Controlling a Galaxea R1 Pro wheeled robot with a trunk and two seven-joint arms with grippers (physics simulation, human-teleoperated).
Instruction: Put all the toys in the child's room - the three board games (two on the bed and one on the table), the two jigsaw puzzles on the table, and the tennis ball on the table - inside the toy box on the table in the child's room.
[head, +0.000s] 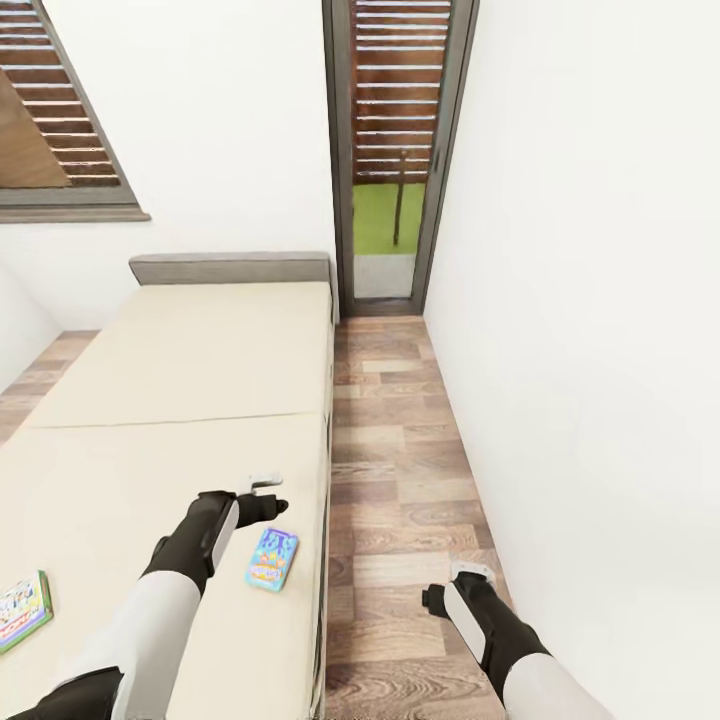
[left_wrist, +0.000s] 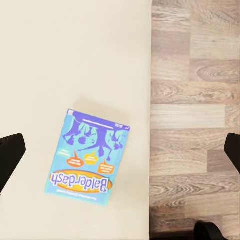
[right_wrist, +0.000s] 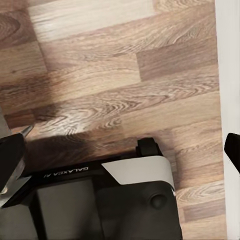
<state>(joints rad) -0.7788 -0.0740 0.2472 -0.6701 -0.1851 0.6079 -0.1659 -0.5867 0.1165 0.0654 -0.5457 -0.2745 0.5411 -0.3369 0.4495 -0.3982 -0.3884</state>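
A small blue board game lettered "Balderdash" lies flat on the beige bed, close to its right edge. My left gripper hangs above the mattress just beyond that box, open and holding nothing; its dark fingertips stand wide apart on either side of the box. A second, green-edged board game lies on the bed at the near left. My right gripper is held low over the wood floor beside the bed, open and empty. The table, toy box, puzzles and ball are out of view.
A strip of wood-plank floor runs between the bed and the white wall on the right. A narrow glass door stands at the far end, and a window at the far left. My own base is below the right gripper.
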